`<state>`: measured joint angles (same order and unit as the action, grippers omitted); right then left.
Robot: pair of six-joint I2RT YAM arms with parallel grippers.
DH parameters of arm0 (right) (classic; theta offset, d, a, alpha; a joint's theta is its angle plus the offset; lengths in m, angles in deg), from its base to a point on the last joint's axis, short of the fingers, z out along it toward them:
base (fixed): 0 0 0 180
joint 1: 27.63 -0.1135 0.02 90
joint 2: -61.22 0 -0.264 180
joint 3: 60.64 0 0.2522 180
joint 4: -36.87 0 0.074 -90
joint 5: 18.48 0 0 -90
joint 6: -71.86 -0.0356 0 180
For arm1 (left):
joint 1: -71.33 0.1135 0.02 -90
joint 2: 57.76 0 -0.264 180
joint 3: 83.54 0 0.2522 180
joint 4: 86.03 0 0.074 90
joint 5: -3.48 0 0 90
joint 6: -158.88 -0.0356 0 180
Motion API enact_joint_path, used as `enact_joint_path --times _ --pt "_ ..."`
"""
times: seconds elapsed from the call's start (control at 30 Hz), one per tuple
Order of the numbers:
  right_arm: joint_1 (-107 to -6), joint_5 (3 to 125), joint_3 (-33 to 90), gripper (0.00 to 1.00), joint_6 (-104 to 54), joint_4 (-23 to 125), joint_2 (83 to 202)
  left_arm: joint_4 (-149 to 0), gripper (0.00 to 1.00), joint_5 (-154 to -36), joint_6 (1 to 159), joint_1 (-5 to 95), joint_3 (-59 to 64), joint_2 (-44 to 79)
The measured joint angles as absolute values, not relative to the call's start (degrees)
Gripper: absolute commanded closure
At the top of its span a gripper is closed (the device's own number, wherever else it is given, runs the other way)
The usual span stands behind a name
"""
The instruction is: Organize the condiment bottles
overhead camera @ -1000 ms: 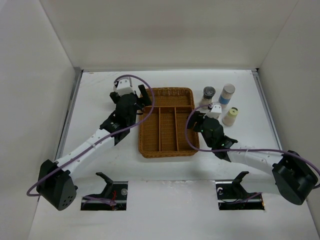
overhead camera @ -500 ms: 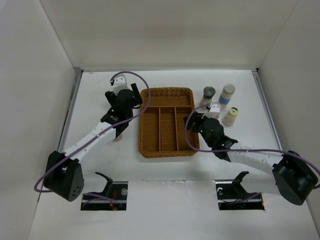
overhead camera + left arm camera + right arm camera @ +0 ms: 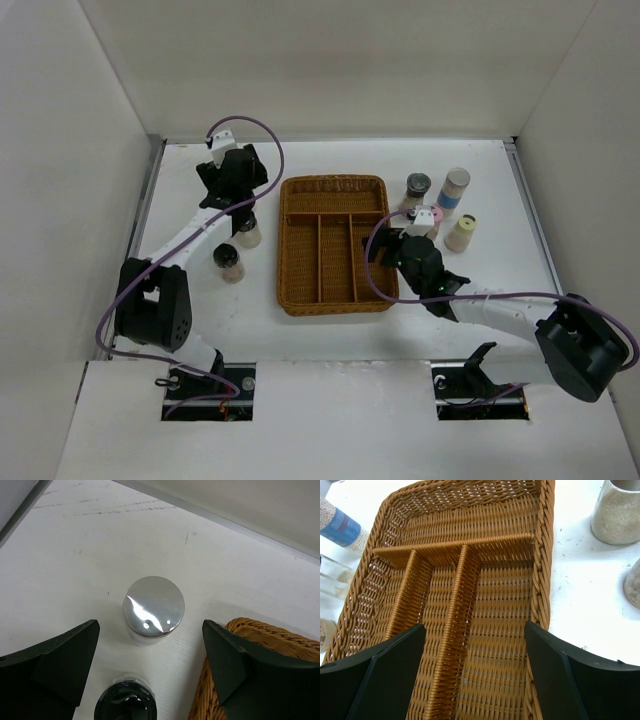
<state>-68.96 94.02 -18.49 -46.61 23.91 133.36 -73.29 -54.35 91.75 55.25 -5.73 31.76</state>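
You have a white table with a brown wicker divided tray at its middle, and every condiment bottle stands on the table outside that tray. Your left gripper hangs just beyond the tray's far-left corner. Its black fingers are spread wide and grip nothing. Your right gripper sits over the tray's right edge, looking down into the long compartments. Its jaws are also wide apart with only wicker between them. Left of the tray, near that far-left corner, the tall silver-capped bottle stands upright below the left gripper, framed between the two fingers and touching neither. The right wrist view shows a blue band on its side. Just nearer than it, beside the tray's left wall, stands a short black-capped bottle. A second black-capped bottle stands nearer still and a little further from the tray. Right of the tray, near its far-right corner, you have a third black-capped bottle. The other tall silver-capped bottle with a blue band is just past it, away from the tray. The small pink-capped bottle stands close to the tray's right wall, just beside the right arm's wrist. The small yellow-capped bottle is further out from the tray on that same side.
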Motion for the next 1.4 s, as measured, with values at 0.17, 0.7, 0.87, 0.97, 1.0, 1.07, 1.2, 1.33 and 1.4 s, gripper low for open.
enact_joint_path --times 0.17,0.7,0.87,0.97,1.0,1.07,1.2,1.33,1.4 --pt "-69.0 94.0 -18.5 0.13 -46.4 23.5 133.4 -73.3 0.18 -56.3 91.6 56.4 -2.2 37.0" --pt "-69.7 93.5 -18.3 0.13 -46.0 23.1 133.8 -72.5 0.69 -57.0 90.2 58.5 2.1 43.3" --pt "-69.7 93.5 -18.3 0.13 -46.0 23.1 133.8 -71.7 0.69 -56.9 90.1 58.2 1.5 41.0" --pt "-69.7 93.5 -18.1 0.13 -46.0 23.1 134.1 -71.6 0.69 -56.4 89.3 57.2 1.4 37.0" --pt "-69.7 93.5 -18.1 0.13 -46.0 23.1 134.1 -71.9 0.69 -56.3 89.0 56.7 1.5 35.7" --pt "-69.7 93.5 -18.1 0.13 -46.0 23.1 134.1 -72.3 0.69 -56.2 88.3 54.8 2.2 33.0" --pt "-69.7 93.5 -18.1 0.13 -46.0 23.1 134.0 -73.9 0.69 -55.9 87.2 50.1 4.0 30.6" --pt "-69.6 93.6 -18.1 0.14 -46.0 23.1 133.6 -74.3 0.69 -56.8 86.6 44.7 5.3 30.7" --pt "-69.6 93.6 -18.1 0.14 -46.0 23.1 132.8 -74.5 0.69 -57.5 86.4 42.8 5.9 31.9"
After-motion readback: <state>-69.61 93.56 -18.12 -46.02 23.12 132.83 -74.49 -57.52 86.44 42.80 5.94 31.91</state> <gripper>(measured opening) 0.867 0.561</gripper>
